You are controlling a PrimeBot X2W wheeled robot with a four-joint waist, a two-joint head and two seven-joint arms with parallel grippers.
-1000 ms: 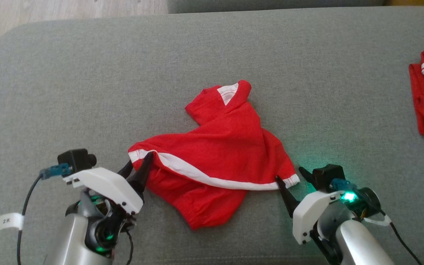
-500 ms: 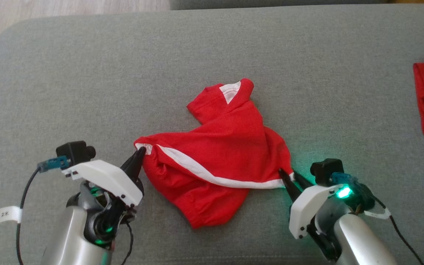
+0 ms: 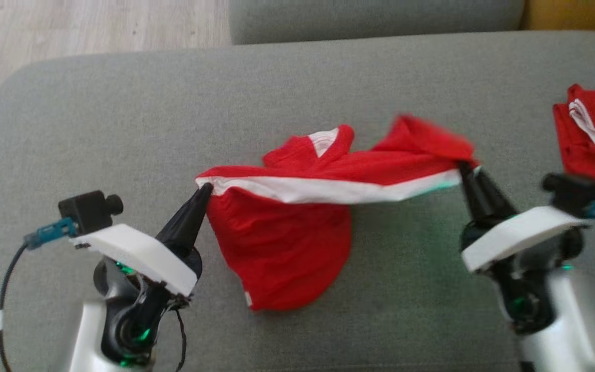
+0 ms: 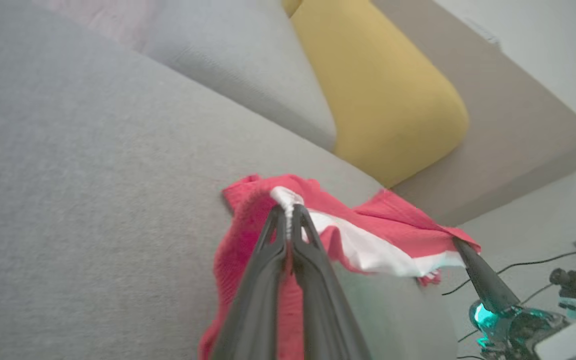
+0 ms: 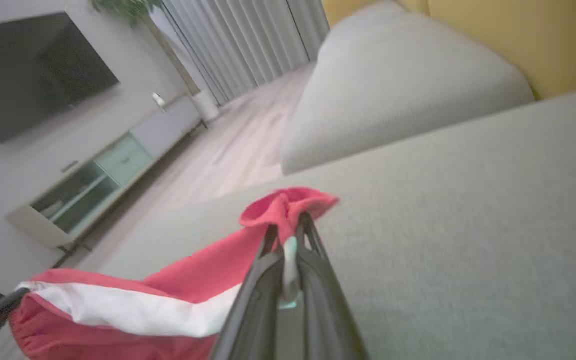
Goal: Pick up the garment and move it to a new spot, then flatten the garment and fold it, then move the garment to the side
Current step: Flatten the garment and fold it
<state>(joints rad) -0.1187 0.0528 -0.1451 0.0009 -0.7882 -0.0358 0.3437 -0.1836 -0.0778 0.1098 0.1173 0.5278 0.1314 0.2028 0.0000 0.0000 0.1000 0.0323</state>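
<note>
The garment (image 3: 287, 243) is red with a white band along its edge. It hangs stretched between my two grippers above the grey sofa seat (image 3: 173, 119). My left gripper (image 3: 205, 189) is shut on the band's left end, also seen in the left wrist view (image 4: 288, 207). My right gripper (image 3: 464, 168) is shut on the band's right end, and the right wrist view shows its fingers (image 5: 268, 240) pinching the cloth (image 5: 118, 305). The garment's lower part sags onto the seat.
A second red and white garment (image 3: 586, 134) lies at the seat's right edge. A grey cushion (image 3: 375, 18) and a yellow cushion (image 4: 383, 95) stand behind the seat. Wooden floor (image 3: 70, 26) lies past the seat's rounded left corner.
Both grippers have shut on the white band's ends and lifted it. The right gripper has moved right and up, pulling the band taut. The head camera has shifted too.
</note>
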